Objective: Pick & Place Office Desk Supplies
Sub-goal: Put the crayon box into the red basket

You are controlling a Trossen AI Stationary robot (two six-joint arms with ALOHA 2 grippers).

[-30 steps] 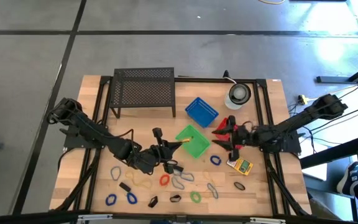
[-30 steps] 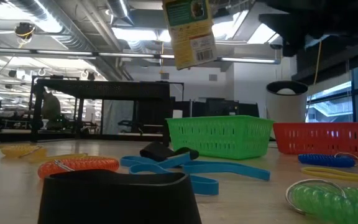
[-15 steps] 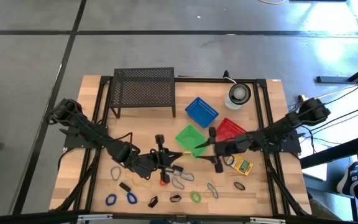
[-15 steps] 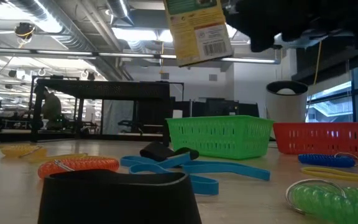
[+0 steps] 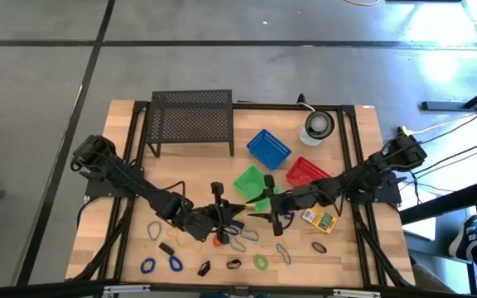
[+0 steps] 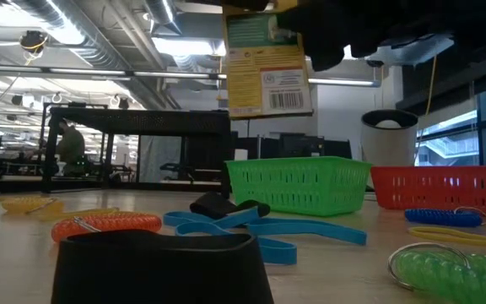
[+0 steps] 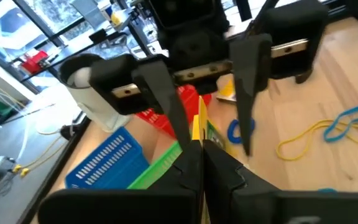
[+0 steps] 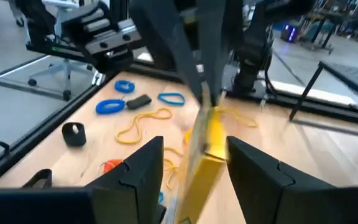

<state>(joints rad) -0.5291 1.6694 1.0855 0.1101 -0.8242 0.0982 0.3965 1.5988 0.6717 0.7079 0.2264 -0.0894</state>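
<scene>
While a yellow packet (image 6: 267,66) is pinched above mid-counter by the left fingers (image 7: 194,165), it is straddled by the spread right fingers (image 8: 143,165).

table (image 5: 131,132): pale matt wood | green basket (image 6: 298,186): ribbed plastic | rack (image 5: 192,116): black metal mesh

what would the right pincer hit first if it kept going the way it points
Most likely the packet: it hangs edge-on between the open right pincer's fingers, pinched from the far side by the shut left pincer, which comes next. Depth is hard to judge.
</scene>
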